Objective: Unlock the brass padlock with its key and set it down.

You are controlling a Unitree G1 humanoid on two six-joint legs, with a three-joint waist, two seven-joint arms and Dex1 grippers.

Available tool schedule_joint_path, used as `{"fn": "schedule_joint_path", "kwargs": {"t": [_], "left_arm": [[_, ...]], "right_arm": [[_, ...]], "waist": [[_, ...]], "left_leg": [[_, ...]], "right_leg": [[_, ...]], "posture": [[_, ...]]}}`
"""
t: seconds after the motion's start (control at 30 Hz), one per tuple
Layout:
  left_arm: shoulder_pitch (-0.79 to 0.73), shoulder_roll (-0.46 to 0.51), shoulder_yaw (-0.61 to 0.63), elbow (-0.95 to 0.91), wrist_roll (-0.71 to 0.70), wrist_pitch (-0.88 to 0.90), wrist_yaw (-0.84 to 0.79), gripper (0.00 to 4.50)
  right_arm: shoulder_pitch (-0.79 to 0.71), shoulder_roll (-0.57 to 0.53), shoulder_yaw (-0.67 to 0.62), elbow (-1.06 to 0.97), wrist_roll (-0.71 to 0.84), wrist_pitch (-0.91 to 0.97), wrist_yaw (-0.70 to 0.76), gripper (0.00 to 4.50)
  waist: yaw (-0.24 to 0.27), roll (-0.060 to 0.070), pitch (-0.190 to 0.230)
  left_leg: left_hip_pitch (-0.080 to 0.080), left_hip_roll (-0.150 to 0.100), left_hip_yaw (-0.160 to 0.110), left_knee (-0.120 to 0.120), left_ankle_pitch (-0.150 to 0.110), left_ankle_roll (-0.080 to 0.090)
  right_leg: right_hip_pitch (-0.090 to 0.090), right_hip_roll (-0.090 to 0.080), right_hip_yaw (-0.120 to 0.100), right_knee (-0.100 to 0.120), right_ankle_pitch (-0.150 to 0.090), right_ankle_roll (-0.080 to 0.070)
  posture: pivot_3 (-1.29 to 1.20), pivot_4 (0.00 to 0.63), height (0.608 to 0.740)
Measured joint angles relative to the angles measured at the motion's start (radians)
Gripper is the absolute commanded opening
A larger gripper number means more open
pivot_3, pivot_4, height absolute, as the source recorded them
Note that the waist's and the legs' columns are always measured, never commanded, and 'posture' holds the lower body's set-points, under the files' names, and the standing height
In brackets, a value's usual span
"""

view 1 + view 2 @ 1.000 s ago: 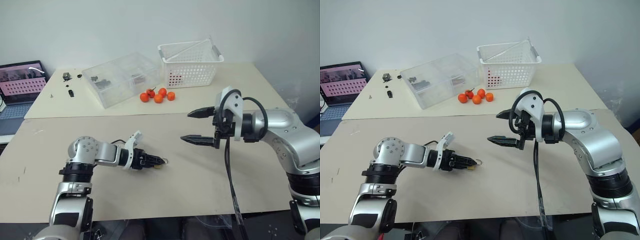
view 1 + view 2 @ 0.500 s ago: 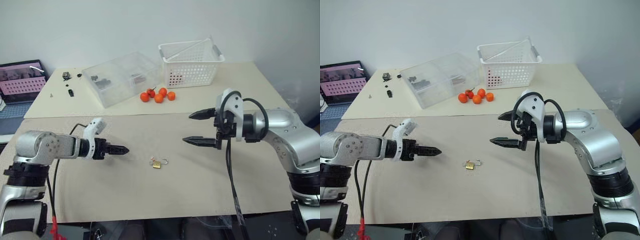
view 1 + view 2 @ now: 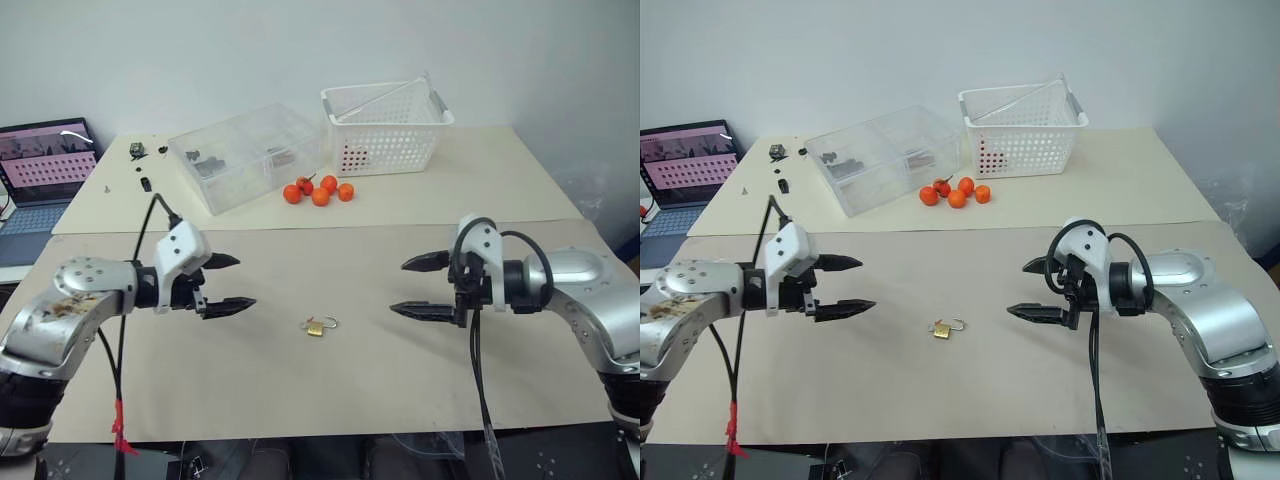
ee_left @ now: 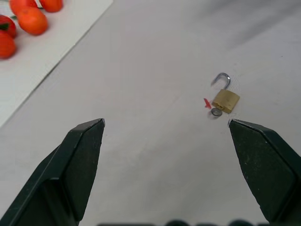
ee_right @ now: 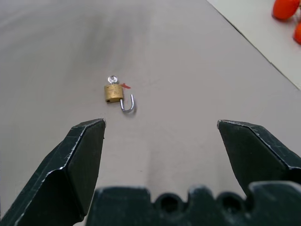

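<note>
The brass padlock (image 3: 315,327) lies flat on the tan table (image 3: 330,400), midway between my two grippers and touched by neither. Its silvery shackle (image 4: 222,80) is swung out of the body at one end. A small silver key head (image 5: 112,79) sticks out of the bottom of the lock, with a tiny red speck beside it. My left gripper (image 3: 238,282) hovers to the left of the lock, open and empty, pointing toward it. My right gripper (image 3: 400,287) hovers to the right of the lock, also open and empty.
On the far table stand a white basket (image 3: 385,128), a clear plastic box (image 3: 245,155) and several small tomatoes. Small dark parts (image 3: 140,160) lie at its left end, and a laptop (image 3: 45,165) sits at the far left. A seam separates the two tables.
My left gripper has drawn back to the left and up from the padlock, rolled over and spread its fingers. The padlock stays on the table. My right gripper has sunk slightly rightward.
</note>
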Motion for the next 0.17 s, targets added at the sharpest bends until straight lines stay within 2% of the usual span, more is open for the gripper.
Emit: {"fn": "schedule_joint_path", "kwargs": {"t": [0.17], "left_arm": [[-0.033,-0.058,0.027,0.005,-0.021,0.005,0.000,4.49]], "right_arm": [[-0.002,0.021,-0.020,-0.004,0.019,0.029,-0.051,4.50]], "waist": [[0.000,0.000,0.000]], "left_leg": [[0.000,-0.001,0.002,0.001,0.000,0.000]], "right_leg": [[0.001,0.000,-0.002,0.001,0.000,0.000]], "posture": [[0.00,0.150,0.740]]}}
